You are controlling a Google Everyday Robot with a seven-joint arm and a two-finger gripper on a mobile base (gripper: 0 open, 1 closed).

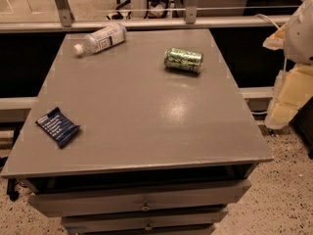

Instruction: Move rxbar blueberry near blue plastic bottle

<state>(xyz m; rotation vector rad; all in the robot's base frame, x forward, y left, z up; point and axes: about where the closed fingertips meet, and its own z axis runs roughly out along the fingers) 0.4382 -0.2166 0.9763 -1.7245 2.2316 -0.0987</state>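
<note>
Well, the flat navy rxbar blueberry [57, 127] is lying near-left on the smooth grey table [146, 111], the clear blue plastic bottle [100, 38] far-left. The pale end effector [292, 89] is hanging off right, cropped, its grip open and empty.

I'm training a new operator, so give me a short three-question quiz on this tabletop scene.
1. True or false: the blue plastic bottle stands upright on the table.
2. Which thing lies nearest the table's front edge? A) green can B) rxbar blueberry C) blue plastic bottle
3. Fill in: the tool hangs beyond the table's ___ edge as the picture shows it, holding none of the three things.

Key: 1 false, it lies on its side at the far left; 2 B; 3 right.
</note>
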